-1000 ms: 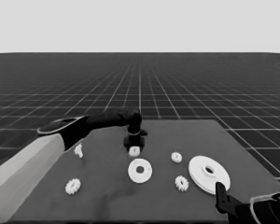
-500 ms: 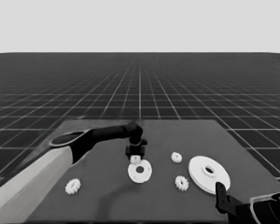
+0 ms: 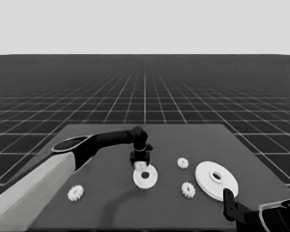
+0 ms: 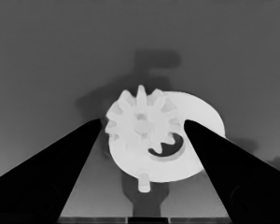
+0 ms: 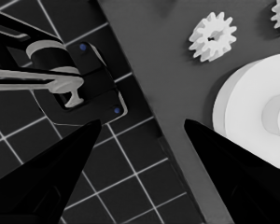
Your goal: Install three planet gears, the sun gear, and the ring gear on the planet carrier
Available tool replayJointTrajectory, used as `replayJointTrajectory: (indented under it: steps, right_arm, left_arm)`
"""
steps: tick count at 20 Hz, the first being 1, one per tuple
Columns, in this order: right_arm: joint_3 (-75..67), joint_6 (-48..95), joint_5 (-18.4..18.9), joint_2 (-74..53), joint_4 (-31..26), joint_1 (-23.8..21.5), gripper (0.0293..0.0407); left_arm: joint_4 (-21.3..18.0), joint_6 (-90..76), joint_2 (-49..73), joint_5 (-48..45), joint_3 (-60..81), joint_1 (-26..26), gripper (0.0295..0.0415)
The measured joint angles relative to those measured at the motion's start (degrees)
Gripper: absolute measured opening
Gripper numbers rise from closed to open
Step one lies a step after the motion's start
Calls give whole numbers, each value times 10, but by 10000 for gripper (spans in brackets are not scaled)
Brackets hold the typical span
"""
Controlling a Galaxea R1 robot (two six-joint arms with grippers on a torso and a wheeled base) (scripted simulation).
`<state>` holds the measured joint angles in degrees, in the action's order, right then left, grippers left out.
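left gripper [image 4: 140, 128] fingers [image 4: 51, 172] come up as two dark wedges, spread apart, one each side of a toothed gear [image 4: 141, 125]. gear seems to sit between the tips; contact with either finger can't be confirmed. directly behind the gear is the smaller round part [image 4: 196, 140], its centre hole showing as a dark crescent just past the gear's teeth. a short white peg [image 4: 143, 182] sticks out at the round part's rim. dark table [image 4: 60, 56] all around, with shadows cast beside the parts.

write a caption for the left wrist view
Left gripper holds a small gear just above the smaller round part.
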<state>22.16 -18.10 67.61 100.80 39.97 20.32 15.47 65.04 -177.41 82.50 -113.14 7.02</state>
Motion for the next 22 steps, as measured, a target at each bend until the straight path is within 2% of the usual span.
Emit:
replayJointTrajectory:
  steps: [4, 6, 8, 14, 15, 16, 18, 22]
  right_arm:
    - [0, 0, 0, 0, 0, 0, 385]
    - [0, 0, 0, 0, 0, 0, 385]
    - [0, 0, 0, 0, 0, 0, 385]
    - [0, 0, 0, 0, 0, 0, 385]
    - [0, 0, 0, 0, 0, 0, 385]
    - [0, 0, 0, 0, 0, 0, 385]
    - [0, 0, 0, 0, 0, 0, 385]
    - [0, 0, 0, 0, 0, 0, 385]
  left_arm:
    - [0, 0, 0, 0, 0, 0, 385]
    - [-44, 31, 19, 30, 56, -52, 385]
    - [-62, 36, 22, 38, 66, -73, 385]
    - [-72, 38, 22, 41, 69, -82, 385]
    - [-54, 161, 180, 55, 333, -72, 385]
    - [-47, 153, 358, 54, 502, -63, 385]
    - [-44, 48, 518, 33, 562, -55, 385]
    - [-47, -27, 581, 16, 557, -52, 385]
